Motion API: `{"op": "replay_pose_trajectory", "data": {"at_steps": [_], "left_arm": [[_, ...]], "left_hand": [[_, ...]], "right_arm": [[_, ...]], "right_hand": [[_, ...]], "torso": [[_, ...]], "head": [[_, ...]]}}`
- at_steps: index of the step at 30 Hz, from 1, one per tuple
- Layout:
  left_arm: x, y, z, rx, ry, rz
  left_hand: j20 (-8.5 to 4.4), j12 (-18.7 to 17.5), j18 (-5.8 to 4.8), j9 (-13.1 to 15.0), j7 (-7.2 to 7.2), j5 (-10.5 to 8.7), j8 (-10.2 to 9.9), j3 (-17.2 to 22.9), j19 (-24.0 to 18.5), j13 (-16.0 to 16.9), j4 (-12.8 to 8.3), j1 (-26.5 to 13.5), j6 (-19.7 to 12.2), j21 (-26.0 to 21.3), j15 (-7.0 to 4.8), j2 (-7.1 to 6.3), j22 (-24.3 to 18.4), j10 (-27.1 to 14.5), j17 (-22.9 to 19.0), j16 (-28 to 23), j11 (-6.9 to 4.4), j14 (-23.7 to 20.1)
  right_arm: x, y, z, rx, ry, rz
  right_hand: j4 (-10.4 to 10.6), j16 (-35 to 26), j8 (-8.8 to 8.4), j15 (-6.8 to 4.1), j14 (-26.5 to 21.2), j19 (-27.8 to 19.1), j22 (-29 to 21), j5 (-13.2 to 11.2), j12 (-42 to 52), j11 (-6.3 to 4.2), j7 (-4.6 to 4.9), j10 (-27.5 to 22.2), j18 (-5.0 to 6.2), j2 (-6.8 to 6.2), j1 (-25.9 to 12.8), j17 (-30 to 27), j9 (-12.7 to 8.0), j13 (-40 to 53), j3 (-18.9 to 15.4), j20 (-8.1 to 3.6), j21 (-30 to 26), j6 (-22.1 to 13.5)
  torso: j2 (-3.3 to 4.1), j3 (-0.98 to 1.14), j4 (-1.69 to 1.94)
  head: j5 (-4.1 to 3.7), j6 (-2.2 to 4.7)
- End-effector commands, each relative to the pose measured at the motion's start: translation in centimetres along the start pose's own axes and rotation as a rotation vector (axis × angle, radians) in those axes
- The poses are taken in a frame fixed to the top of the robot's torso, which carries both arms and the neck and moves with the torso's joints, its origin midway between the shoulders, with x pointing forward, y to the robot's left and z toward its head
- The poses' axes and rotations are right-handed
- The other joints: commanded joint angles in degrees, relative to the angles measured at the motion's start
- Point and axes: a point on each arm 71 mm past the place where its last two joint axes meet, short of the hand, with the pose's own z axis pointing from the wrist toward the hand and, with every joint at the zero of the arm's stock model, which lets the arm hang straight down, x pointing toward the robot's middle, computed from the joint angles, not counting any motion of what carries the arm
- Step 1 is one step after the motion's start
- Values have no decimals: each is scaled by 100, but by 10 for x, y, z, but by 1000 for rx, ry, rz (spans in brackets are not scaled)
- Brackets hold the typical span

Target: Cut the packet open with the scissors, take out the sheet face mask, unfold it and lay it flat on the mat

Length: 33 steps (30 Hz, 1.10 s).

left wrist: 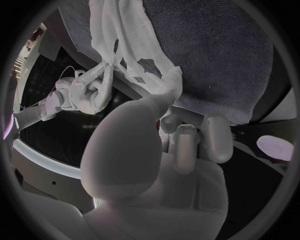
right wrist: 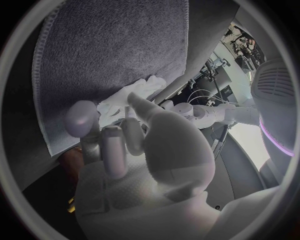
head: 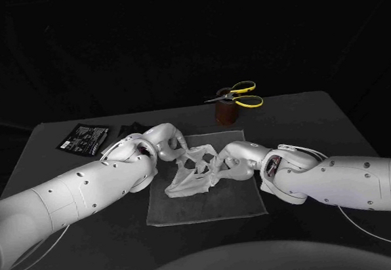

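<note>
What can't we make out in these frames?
Packet: head view, too small to show whether it is cut.
Face mask: head view, crumpled between left hand and right hand, which cover its edges; unfolding unclear.

A brown holder (head: 223, 114) stands upright near the black table's (head: 333, 129) far edge, just right of its middle, and a small dark lump (head: 134, 126) lies further left.
</note>
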Motion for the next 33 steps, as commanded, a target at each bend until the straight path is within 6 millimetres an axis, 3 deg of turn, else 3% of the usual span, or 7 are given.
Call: {"op": "replay_pose_trajectory", "data": {"at_steps": [1,14,33], "left_arm": [[1,-1,1,2,12,3],[-1,3,2,-11,10,8],[-2,8,5,-21,8,16]], "left_hand": [[-14,19,-35,514,14,16,27,19,40,-3,0,-55,-8,22,-37,-7,164,17,932,40,17,410],[-14,16,-33,528,15,16,33,41,34,-10,-13,-69,-17,16,-35,-8,157,10,924,38,19,407],[-14,16,-33,528,15,16,33,41,34,-10,-13,-69,-17,16,-35,-8,157,10,924,38,19,407]], "right_arm": [[-2,1,-1,-20,-29,2],[-3,-1,-5,-30,-17,7],[0,-9,-25,-52,108,-10]], "right_hand": [[-18,24,64,-48,420,20,658,-2,31,-50,-4,21,26,89,39,672,43,28,28,-33,50,57],[-37,34,214,-89,427,48,675,-1,145,-90,-41,127,11,124,52,696,136,153,62,-81,123,61],[-49,27,263,-90,425,29,663,-1,143,-95,-49,132,17,105,38,683,165,157,67,-90,72,54]], "torso": [[1,2,0],[0,3,-2],[-2,7,-8]], "head": [[-3,0],[9,0],[26,0]]}}
